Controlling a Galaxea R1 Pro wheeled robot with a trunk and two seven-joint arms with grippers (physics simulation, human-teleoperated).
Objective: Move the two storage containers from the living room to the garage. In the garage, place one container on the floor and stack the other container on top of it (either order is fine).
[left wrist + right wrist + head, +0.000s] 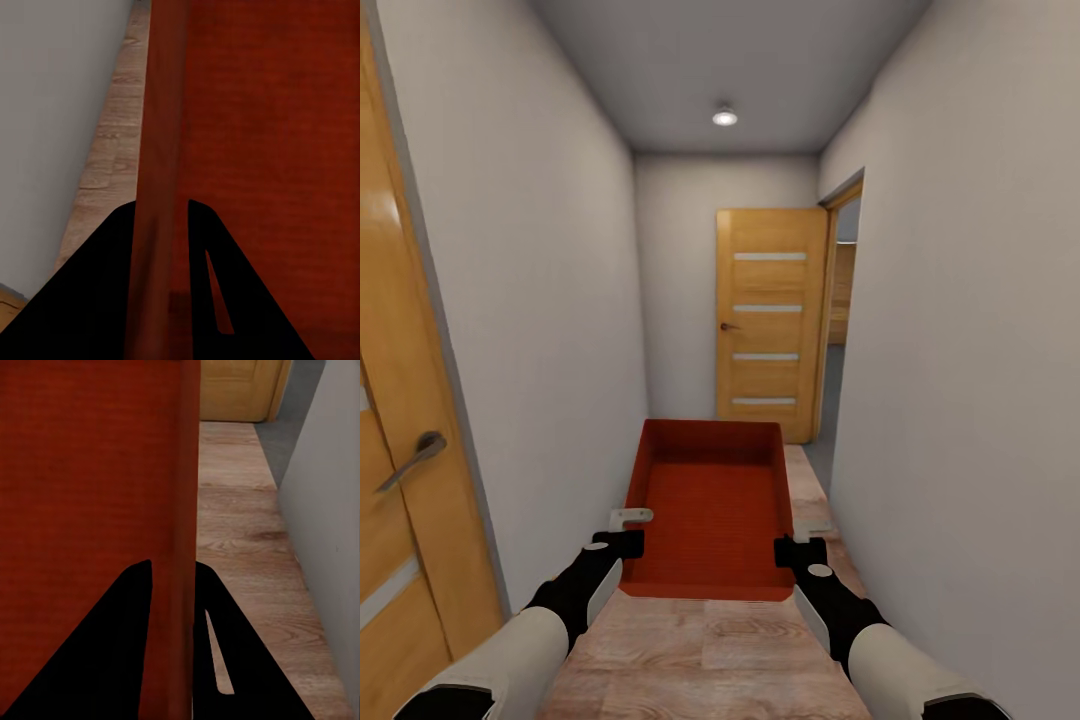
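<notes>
An orange-red storage container (712, 500), open-topped and empty, is carried level in front of me above a light wood plank floor in a narrow hallway. My left gripper (631, 519) is shut on its left side wall (159, 150), one finger on each face of the wall. On the opposite wall (183, 510), my right gripper (812, 529) is shut the same way. The container's ribbed bottom (285, 150) shows in both wrist views.
Grey walls close in on both sides. A wooden door with a lever handle (415, 452) stands close at the left. Another wooden door (770, 320) stands open at the far end. Beside it, an open doorway (842, 300) at the right leads onto grey floor.
</notes>
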